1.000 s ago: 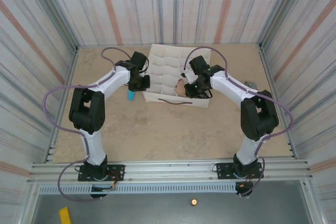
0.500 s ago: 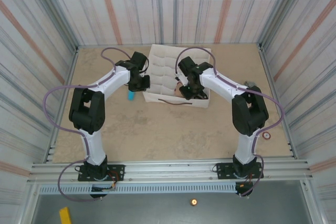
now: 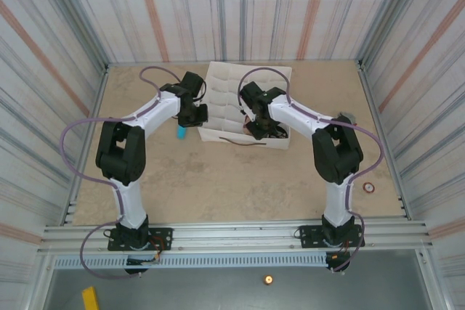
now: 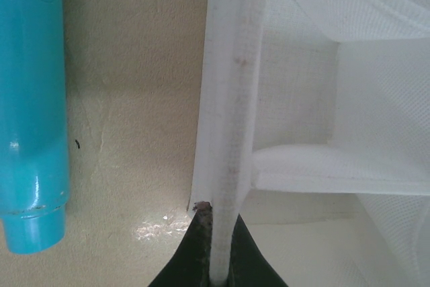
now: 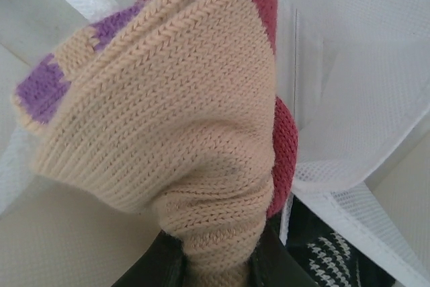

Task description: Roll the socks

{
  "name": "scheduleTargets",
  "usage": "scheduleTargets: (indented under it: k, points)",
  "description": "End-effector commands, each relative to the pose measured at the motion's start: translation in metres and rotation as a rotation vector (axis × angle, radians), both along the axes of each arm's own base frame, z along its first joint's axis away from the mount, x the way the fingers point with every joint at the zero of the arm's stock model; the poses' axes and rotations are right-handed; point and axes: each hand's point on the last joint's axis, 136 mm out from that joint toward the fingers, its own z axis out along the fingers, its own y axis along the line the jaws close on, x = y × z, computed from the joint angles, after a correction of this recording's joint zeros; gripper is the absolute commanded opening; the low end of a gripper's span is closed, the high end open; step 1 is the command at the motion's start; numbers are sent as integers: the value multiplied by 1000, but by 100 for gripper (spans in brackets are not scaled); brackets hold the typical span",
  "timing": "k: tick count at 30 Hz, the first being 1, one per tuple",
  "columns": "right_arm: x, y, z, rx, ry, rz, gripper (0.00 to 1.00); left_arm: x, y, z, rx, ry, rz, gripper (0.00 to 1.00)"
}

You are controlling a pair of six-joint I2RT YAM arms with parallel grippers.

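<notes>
While your left gripper [image 4: 218,255] is clamped onto the side wall of the white mesh organizer [image 4: 225,99], next to the light-blue cylinder [image 4: 30,112], your right gripper [image 5: 211,263] pinches the bunched beige sock [image 5: 168,119]. The bundle's long axis runs straight out from the fingertips, red band farthest, over an organizer compartment. A black-and-white sock [image 5: 330,260] sits just beside one finger. Placing it looks like the right arm's job.

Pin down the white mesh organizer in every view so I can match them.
Top external: white mesh organizer upper centre.
Left wrist: organizer in the right half, left gripper pinching its wall.
Right wrist: organizer behind the beige sock, at right.
Shared landmark: blue cylinder beside its left wall, top and left wrist.
</notes>
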Motion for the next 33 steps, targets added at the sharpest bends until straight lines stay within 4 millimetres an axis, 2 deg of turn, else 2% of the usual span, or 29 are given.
scheduleTargets:
  k: [1, 10, 17, 21, 23, 28, 33]
  points:
    - [-30, -35, -43, -188, 170, -23, 0, 0, 11, -6, 21, 34, 53, 0]
    - [-22, -51, -59, -322, 156, -44, 0, 1, 10, -7, 22, 38, 55, 0]
    - [4, -67, -42, -428, -63, -118, 0, 3, 16, -10, 22, 53, 98, 0]
    - [15, -71, -41, -458, -150, -119, 0, 5, 19, -11, 13, 60, 122, 0]
    - [13, -68, -49, -452, -121, -99, 0, 5, 19, -12, 4, 63, 123, 0]
    - [-12, -47, -78, -351, 105, -1, 0, 8, 13, -13, -19, 72, 109, 0]
    - [-35, -37, -89, -219, 302, -6, 0, 11, 9, -11, -35, 68, 87, 0]
